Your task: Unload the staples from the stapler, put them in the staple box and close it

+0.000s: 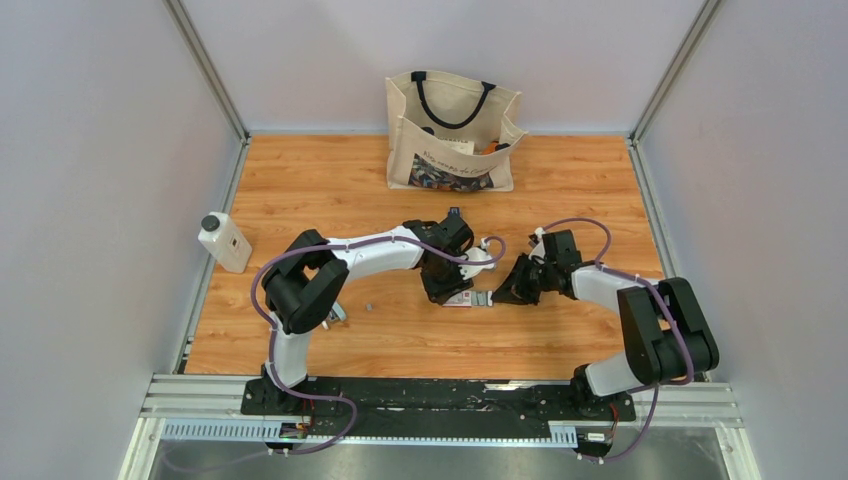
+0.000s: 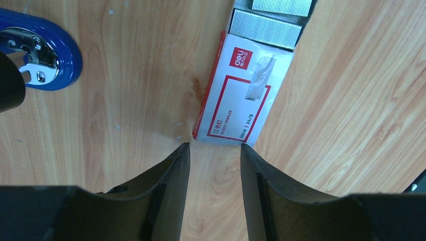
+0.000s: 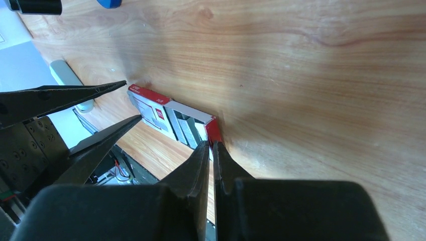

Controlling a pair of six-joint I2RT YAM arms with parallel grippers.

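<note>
- Meeting tip to tip over the middle of the wooden desk [image 1: 330,180], two robot arms close in on a small red-and-white staple box [image 2: 241,100].
- The box lies flat with its tray slid partly out. Silvery staple strips [image 2: 266,27] are packed inside the tray.
- The right claw [image 3: 211,145] has its fingers pressed together on the tray's red end flap, and it appears to be pinching it. This looks like a hold to steady the tray or keep it open.
- The left claw [image 2: 213,150] has its fingers apart with nothing between them. It sits just short of the box's closed end, probably ready to brace or grip the sleeve.
- The stapler [image 2: 52,60] is dark blue with a shiny metal plate. It lies near the box but apart from it, close to the desk's middle.
- Neither claw touches the stapler, and the overhead view hides it beneath the left arm. Whether any staples remain inside it cannot be told.
- The left arm rises from the near-left corner with its elbow sharply bent. Its forearm stretches toward the middle and its wrist tips downward.
- The right arm folds up from the near-right corner. Its forearm reaches leftward and low, with the claw tilted down toward the wood.
- A canvas tote bag [image 1: 452,130] stands at the middle of the far edge.
- A white bottle [image 1: 224,242] sits by the left edge.
</note>
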